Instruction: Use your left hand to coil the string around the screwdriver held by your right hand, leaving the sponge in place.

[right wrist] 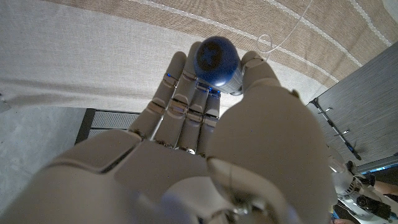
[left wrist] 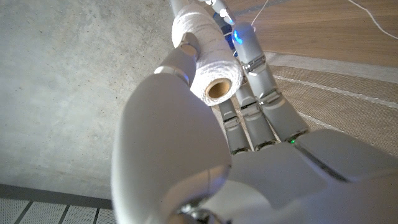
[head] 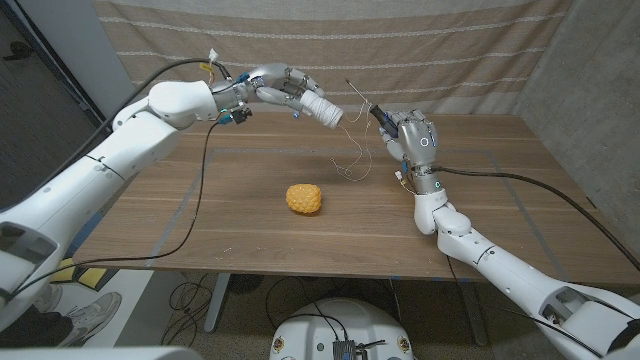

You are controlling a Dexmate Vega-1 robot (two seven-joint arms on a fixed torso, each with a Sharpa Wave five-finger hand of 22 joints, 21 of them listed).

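My left hand (head: 283,88) is raised over the far middle of the table and grips a white spool of string (head: 324,109), whose hollow core end (left wrist: 219,91) faces the left wrist camera. My left hand (left wrist: 205,143) wraps the spool from the side. A thin string (head: 356,158) trails from the spool and hangs in the air by my right hand (head: 415,140). That hand holds a screwdriver (head: 372,109) upright and tilted; its dark blue handle end (right wrist: 216,57) sits between the fingers. An orange-yellow sponge (head: 305,198) lies at mid-table.
The wooden table (head: 200,230) has blue tape marks on its left and right parts. A striped curtain (head: 330,40) hangs behind it. Black cables (head: 190,200) droop from both arms across the tabletop.
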